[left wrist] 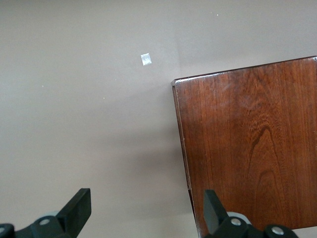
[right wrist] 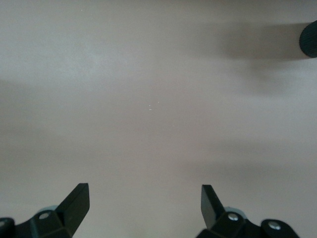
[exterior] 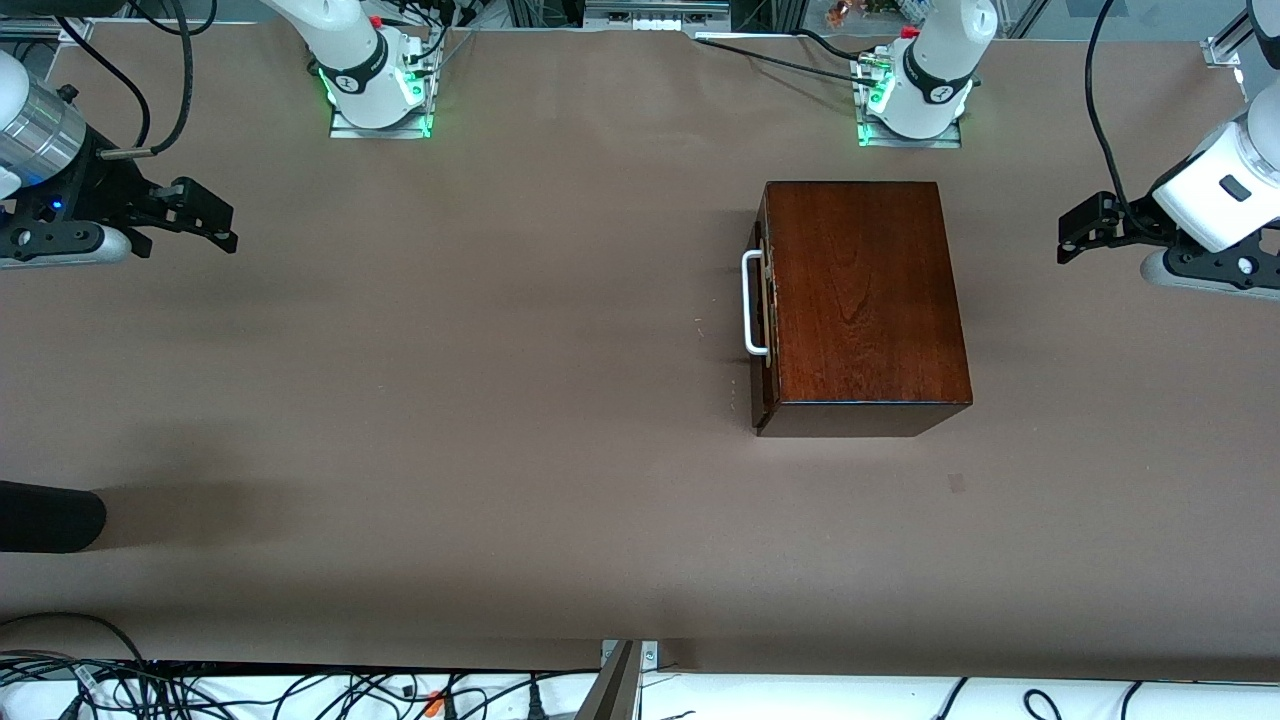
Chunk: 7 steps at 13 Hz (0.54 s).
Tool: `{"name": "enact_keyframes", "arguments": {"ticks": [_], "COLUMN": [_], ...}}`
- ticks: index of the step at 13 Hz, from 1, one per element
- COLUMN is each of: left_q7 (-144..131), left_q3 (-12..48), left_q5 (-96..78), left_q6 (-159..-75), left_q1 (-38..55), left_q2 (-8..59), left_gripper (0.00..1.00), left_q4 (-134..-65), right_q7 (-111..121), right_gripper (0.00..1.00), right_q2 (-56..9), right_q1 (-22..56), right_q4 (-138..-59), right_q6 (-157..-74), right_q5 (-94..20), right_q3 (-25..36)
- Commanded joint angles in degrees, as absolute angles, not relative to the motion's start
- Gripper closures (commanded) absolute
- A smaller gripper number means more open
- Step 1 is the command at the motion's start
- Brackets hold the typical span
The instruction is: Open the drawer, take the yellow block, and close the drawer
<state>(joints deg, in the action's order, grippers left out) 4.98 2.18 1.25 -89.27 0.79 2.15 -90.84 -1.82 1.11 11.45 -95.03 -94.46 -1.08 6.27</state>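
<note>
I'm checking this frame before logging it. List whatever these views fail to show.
- Yellow block: in no view; the drawer looks shut in the wooden box, hiding its inside.
- Left gripper: open, over the table beside the box; front view's edge cuts its arm.
- Right gripper: open over bare table; arm cut likewise.
- Black object: cut by the front view's edge, unidentifiable.

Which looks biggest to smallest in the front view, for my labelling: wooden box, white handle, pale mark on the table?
1. Wooden box
2. White handle
3. Pale mark, on the table nearer the front camera than the box
</note>
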Motion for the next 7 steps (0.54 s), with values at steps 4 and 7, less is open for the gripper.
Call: {"name": "enact_keyframes", "arguments": {"ticks": [4,7], "left_q7": [5.98,5.98], "left_q3": [1.76,1.85], "left_q5": [0.35,0.35], "left_q6": [-88.15,-88.15], "left_q1": [0.35,0.44], "left_q2": [2.99,3.69], "left_gripper": [0.0,0.0], "left_q4": [-88.86,-88.95], "right_q7": [-1.32,-1.32], "right_gripper": [0.0,0.0], "right_q2": [0.7,0.7], "right_q1": [10.9,10.9], "right_q4": [-93.69,-93.69], "right_q6": [-93.96,-93.96], "right_q5": [-1.23,-1.23], "right_q3": [5.98,5.98]}}
